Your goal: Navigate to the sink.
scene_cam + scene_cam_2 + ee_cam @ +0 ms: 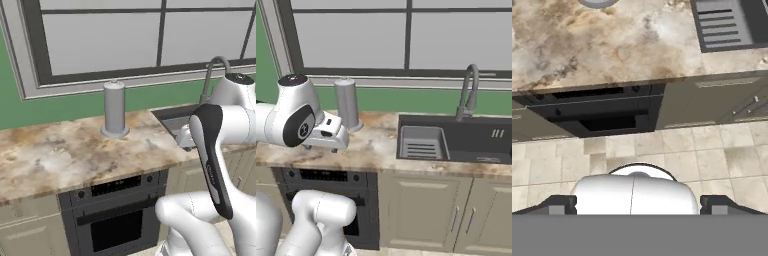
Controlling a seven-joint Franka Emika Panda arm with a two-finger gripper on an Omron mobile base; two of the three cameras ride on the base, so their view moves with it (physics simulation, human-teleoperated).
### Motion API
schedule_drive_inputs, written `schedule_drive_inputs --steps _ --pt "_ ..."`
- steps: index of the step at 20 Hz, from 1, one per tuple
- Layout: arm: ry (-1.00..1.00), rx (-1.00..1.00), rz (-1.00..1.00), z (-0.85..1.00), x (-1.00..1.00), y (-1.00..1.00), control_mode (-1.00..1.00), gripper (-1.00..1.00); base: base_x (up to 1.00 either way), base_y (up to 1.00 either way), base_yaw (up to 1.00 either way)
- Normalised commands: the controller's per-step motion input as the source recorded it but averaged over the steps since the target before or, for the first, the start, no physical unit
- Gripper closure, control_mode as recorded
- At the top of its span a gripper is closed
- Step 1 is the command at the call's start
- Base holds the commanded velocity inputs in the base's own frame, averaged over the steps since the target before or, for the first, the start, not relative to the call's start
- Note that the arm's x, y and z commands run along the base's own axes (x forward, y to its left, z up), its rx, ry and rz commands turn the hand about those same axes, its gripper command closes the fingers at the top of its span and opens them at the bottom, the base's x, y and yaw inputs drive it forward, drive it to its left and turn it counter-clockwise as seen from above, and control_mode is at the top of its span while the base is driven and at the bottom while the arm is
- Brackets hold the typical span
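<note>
The sink is sunk into the worktop towards its right end, below the window; its slotted tray sits at the basin's left side and the faucet arches over the back rim; left of it stands a grey cylinder, with the oven under the front edge; the gripper hangs over the floor tiles with its fingertips set wide apart, holding nothing.

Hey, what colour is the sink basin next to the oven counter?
The sink basin is dark grey, with a lighter grey slotted tray inside. It shows best in the right base view.
</note>
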Motion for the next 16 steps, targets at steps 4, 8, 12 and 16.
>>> schedule_drive_inputs --steps 4,8,12,16 --pt "0.00 0.00 0.00 0.00 0.00 0.00 1.00 -1.00 0.00 -1.00 0.27" --pt "0.00 0.00 0.00 0.00 0.00 0.00 1.00 -1.00 0.00 -1.00 0.18" --pt "0.00 0.00 0.00 0.00 0.00 0.00 1.00 -1.00 0.52 -1.00 0.26" --pt "0.00 0.00 0.00 0.00 0.00 0.00 1.00 -1.00 0.85 -1.00 0.30"
